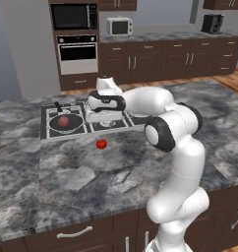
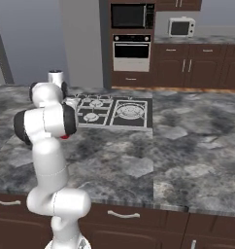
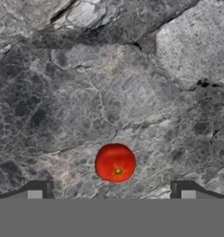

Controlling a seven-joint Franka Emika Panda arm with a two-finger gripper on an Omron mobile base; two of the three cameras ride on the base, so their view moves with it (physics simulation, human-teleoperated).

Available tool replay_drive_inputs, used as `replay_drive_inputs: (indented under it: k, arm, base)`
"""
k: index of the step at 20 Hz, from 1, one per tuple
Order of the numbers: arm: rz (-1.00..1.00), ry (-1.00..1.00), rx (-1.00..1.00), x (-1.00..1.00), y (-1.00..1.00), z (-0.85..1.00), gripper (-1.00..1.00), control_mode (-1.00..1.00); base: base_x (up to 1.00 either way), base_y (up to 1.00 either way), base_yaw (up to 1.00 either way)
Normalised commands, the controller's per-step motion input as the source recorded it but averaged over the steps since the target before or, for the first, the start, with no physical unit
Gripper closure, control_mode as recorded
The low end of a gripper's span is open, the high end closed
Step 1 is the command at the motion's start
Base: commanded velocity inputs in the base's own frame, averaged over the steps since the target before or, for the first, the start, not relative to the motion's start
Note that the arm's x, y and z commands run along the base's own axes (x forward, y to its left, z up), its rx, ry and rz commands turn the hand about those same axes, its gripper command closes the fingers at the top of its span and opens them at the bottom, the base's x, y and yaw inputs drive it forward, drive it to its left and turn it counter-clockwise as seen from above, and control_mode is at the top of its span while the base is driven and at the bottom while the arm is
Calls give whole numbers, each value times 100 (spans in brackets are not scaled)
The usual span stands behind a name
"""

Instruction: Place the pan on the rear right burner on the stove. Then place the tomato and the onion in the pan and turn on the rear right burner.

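Red tomato (image 3: 115, 162) sits low centre in your hand view on grey counter (image 3: 109, 83), between the wide-open, empty gripper (image 3: 111, 190) tips; onion (image 1: 64, 120) in pan (image 1: 77, 128).

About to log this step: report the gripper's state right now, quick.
Gripper: open, fingers spread wide and holding nothing, hanging above the tomato on the counter.
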Motion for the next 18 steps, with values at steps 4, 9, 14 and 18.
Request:
replay_drive_inputs:
  k: [4,9,14,18]
  arm:
    - [0,0,0,0,0,-57,-100,-100]
    - [0,0,0,4,9,-45,-100,-100]
    - [0,2,0,25,28,-14,-100,-100]
    - [0,6,0,17,4,1,-100,-100]
  base:
    - [0,0,0]
    - [0,0,0]
    - [0,0,0]
    - [0,0,0]
